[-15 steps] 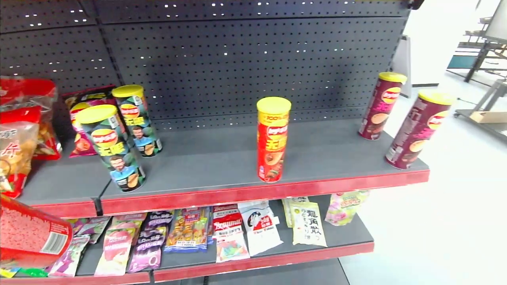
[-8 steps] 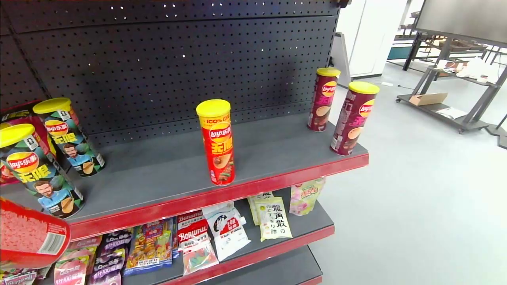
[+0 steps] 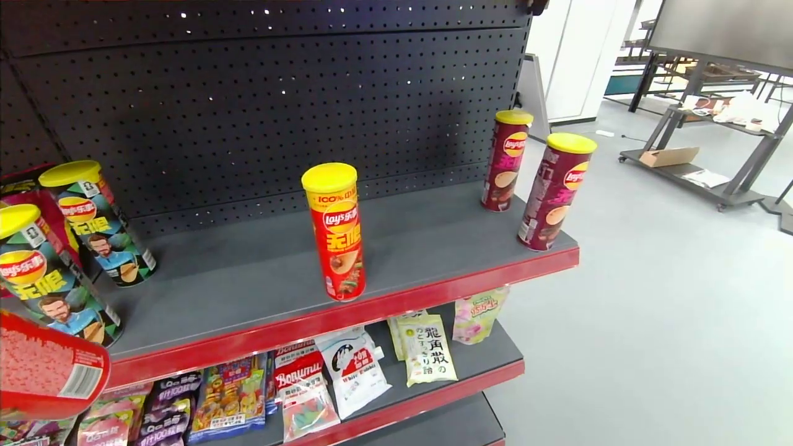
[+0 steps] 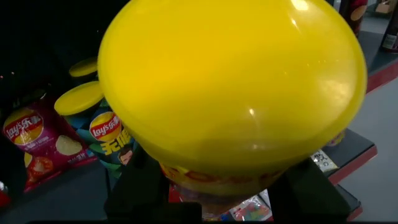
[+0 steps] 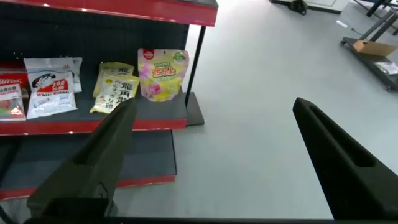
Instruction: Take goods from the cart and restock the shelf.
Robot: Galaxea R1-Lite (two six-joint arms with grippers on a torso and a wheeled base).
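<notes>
My left gripper (image 4: pixel 217 198) is clamped on the held can (image 3: pixel 43 365), low and left of the standing red can (image 3: pixel 337 235). I should raise it, square it upright and seat it on the shelf (image 3: pixel 433 244) just behind that can. My right gripper (image 5: pixel 217 155) has its fingers apart and is empty.

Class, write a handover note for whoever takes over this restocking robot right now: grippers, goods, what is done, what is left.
Left gripper: shut on the held can, red with a yellow lid, low by the shelf's left front.
Right gripper: open, empty, over the floor.
Shelf: red can upright at mid front; maroon cans at the right end; green cans at the left.
Done: one can is picked.
Left: stand it on the shelf, probably beside the red can.
</notes>
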